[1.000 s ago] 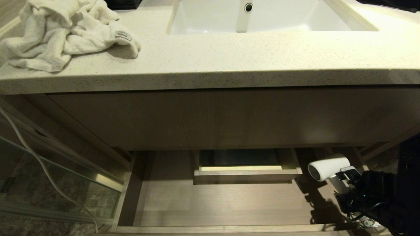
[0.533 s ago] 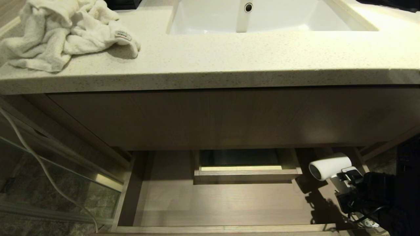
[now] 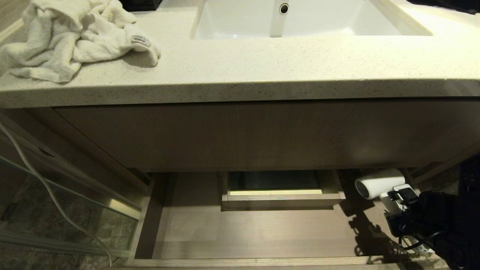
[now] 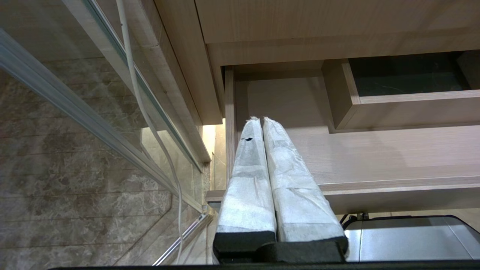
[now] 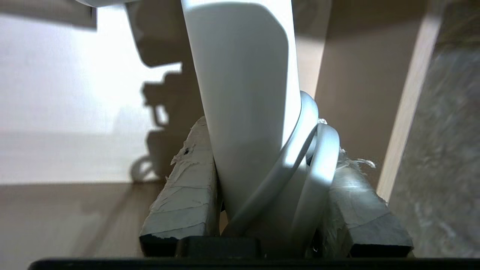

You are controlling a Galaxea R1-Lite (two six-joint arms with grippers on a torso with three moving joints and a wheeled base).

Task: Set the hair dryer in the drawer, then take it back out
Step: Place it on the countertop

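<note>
Between the right gripper's (image 5: 262, 165) tape-wrapped fingers (image 5: 183, 195), the hair dryer's (image 3: 379, 185) smooth white handle and looped cord are pinched. Its thick round barrel projects beyond the fingertips, above the open wood-grain drawer's (image 3: 258, 234) right end. Left gripper (image 4: 262, 123) pressed together, idle.

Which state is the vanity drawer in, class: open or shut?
Open. The drawer stands pulled out below the countertop, baring its floor and boxed cutout; the right gripper holds the hair dryer over its right end.
</note>
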